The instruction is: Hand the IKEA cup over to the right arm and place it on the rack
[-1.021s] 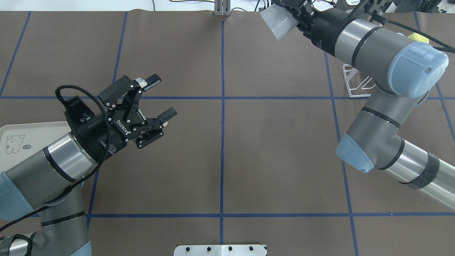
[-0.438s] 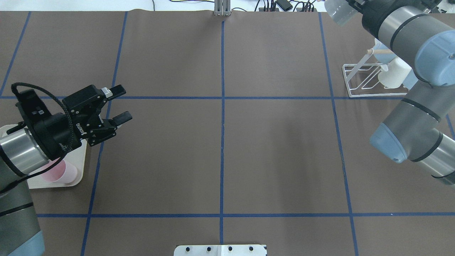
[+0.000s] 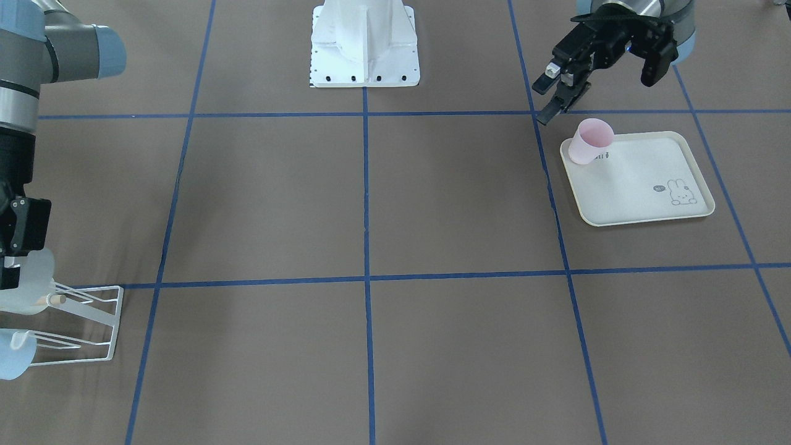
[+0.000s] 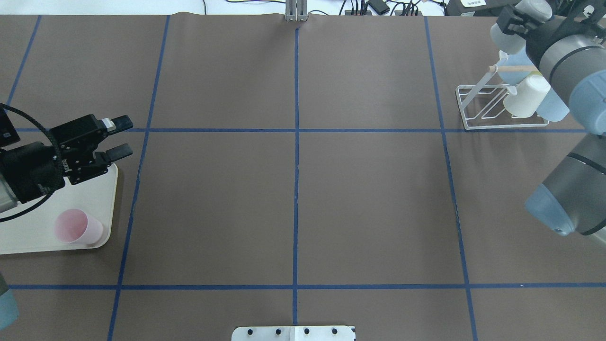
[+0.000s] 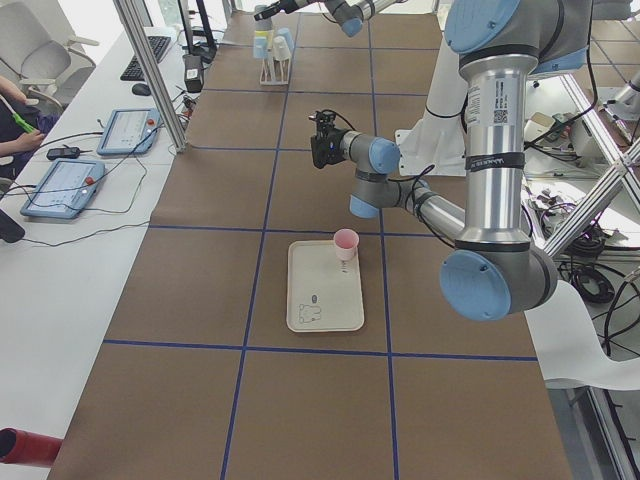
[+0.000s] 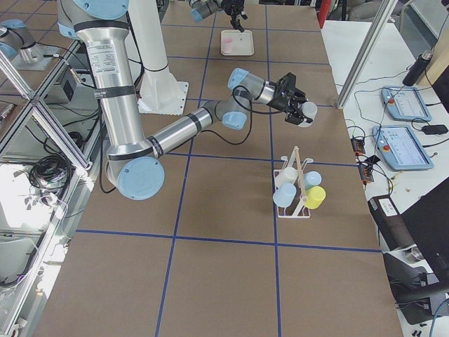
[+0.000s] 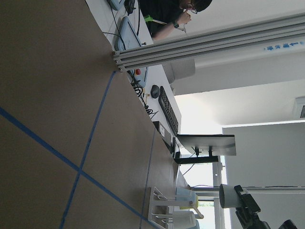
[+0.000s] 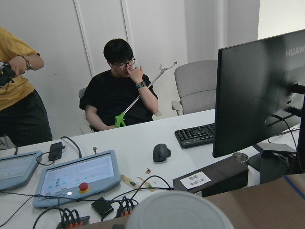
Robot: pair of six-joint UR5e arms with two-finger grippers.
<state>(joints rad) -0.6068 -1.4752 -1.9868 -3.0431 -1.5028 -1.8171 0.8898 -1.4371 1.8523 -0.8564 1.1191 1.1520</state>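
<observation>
My right gripper [image 6: 302, 108] is shut on a translucent white IKEA cup [image 3: 29, 276], held on its side just above the wooden rod end of the white wire rack [image 4: 473, 102]. The cup's rim [image 8: 176, 210] fills the bottom of the right wrist view. The rack [image 3: 93, 309] stands at the table's far right corner. My left gripper [image 4: 125, 137] hangs open and empty over the far edge of the cream rabbit-print tray [image 4: 28, 232].
A pink cup [image 4: 78, 228] stands on the tray's near corner. A white cup [image 4: 525, 97], a blue cup [image 4: 555, 105] and a yellow cup [image 6: 315, 197] hang on the rack. One person sits and another stands at a desk beyond the table's far edge.
My left arm has drawn back to the left, still open, uncovering the tray and pink cup. My right arm has carried the cup rightward from the table's far edge to above the rack.
</observation>
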